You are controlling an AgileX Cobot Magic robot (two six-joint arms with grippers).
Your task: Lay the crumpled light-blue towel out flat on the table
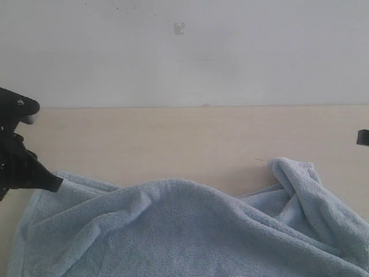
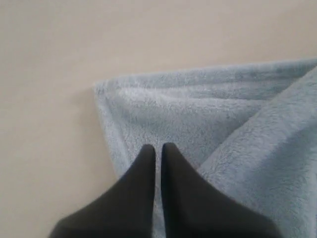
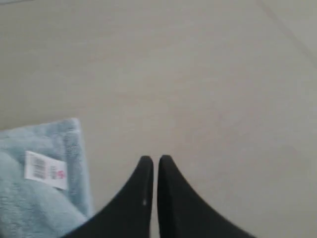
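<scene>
Left gripper (image 2: 157, 145): jaws together, a hairline gap between the tips. The tips hovered well above the towel (image 1: 190, 231) just inside its far-left corner, beside the hem (image 2: 106, 129). No cloth was pinched between them. In the exterior view the towel showed behind that tip.

Right gripper (image 3: 155, 157): jaws together, over bare table (image 1: 173, 138), apart from the towel. It was just beside the towel corner that carried the white tag (image 3: 45, 170), and the tag faced up. In the exterior view only a small black part of this arm showed, beyond the towel's right end.

Towel: lay on the near part of the table and ran out of view at the near edge. It was not flat. A broad hump rose through its middle, with creases running toward the near right. Its right end was bunched into thick folds, doubled over on themselves, that stood higher than the rest. The left end lay flatter, with one layer folded across another near the left gripper.

Table: beyond the towel the surface was plain pale beige across the full width.

Wall (image 1: 230, 52): white, stood behind the table, farthest from the towel. It bore one small grey mark (image 1: 179, 27) high up.
</scene>
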